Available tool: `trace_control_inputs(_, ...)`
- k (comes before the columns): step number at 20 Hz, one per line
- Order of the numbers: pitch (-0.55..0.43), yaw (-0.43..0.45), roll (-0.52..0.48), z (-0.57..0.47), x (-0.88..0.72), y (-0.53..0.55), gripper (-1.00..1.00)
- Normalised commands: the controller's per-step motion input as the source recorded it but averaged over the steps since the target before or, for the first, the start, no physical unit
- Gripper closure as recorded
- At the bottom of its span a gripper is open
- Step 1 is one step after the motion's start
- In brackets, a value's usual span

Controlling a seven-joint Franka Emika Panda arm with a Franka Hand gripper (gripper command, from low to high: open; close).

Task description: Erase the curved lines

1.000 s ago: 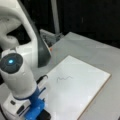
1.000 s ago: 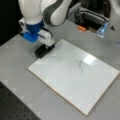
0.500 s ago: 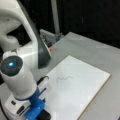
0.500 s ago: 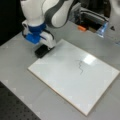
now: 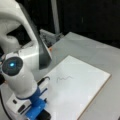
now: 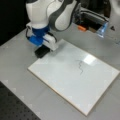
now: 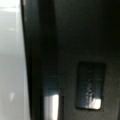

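A: Arm pose?
B: Bent low; end effector holds black eraser at the flat white board's corner.
A: Curve lines?
B: Thin grey squiggle, mid-board, well apart; intact.

Grey table under a dark backdrop; black perforated panel at its bottom-left corner

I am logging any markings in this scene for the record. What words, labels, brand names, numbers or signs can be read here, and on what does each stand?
None can be read.
Dark plate in the wrist view: faint marks, too blurred to read.
Whiteboard: bears only the curve lines, a drawn squiggle, not writing.
Gripper, at the whiteboard's corner over the black eraser: no label shows.
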Motion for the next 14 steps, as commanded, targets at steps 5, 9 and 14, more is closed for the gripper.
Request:
trace_control_inputs(5,-0.156,-0.102,0.083,-0.19,0.10,-0.08,-1.00)
trace_control_inputs(9,-0.141,-0.081,0.097,-0.14,0.11,-0.10,-1.00)
trace_control_inputs(14,-0.119,-0.073,0.122,-0.09,0.09,-0.10,-1.00)
